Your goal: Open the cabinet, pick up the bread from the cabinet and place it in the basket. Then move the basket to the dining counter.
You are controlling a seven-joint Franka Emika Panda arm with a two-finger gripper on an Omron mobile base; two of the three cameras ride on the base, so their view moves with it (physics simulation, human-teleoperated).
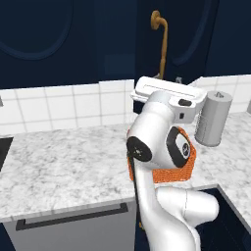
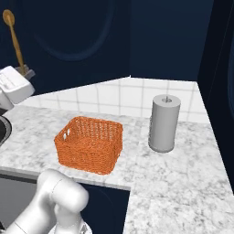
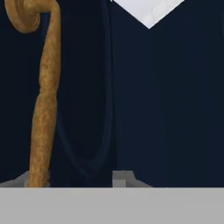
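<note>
The dark navy cabinet (image 1: pixel 49 34) hangs above the counter with one arched door partly open, but the bread is hidden. A long brass handle (image 3: pixel 46 100) runs down the door. My gripper (image 3: pixel 74 179) is open right at the handle's lower end, and the bar lies against the left fingertip (image 3: pixel 26 181). From the right base view the gripper (image 2: pixel 25 72) sits just under the handle (image 2: pixel 16 41). The orange woven basket (image 2: pixel 89 144) stands empty on the marbled counter below, partly behind my arm in the left base view (image 1: pixel 188 162). The dining counter is out of view.
A grey paper-towel roll (image 2: pixel 164 123) stands upright to the right of the basket, near the tiled corner. The counter has a grey drawer front (image 1: pixel 73 220) with a black bar handle below its edge. White tiles back the counter.
</note>
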